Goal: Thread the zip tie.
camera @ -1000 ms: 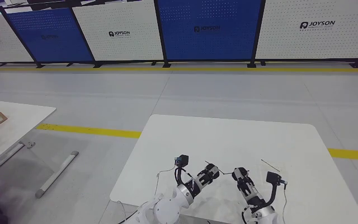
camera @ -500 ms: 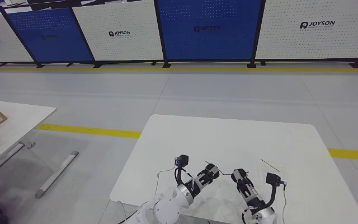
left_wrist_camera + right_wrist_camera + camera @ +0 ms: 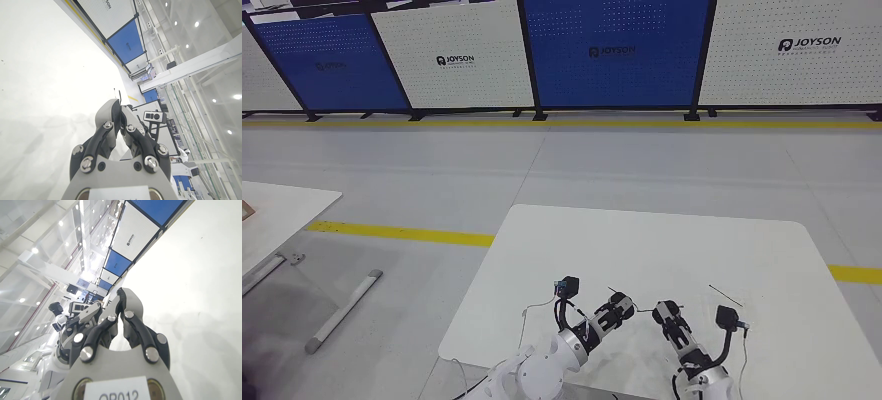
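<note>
While both arms sit low in the top view, the left gripper (image 3: 119,106) is clamped tight on the thin black zip tie (image 3: 119,95), whose end pokes past its fingertips. The right gripper (image 3: 119,298) is likewise closed, pinching what looks like the tie's other end. A spare strip (image 3: 725,294) lies at the lower right on the white worktop (image 3: 642,240).

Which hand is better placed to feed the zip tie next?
Left, probably: the left hand is shut on the thin black plastic zip tie, a free length sticking past its fingertips. The right hand pinches only a short stub, seemingly its head.
</note>
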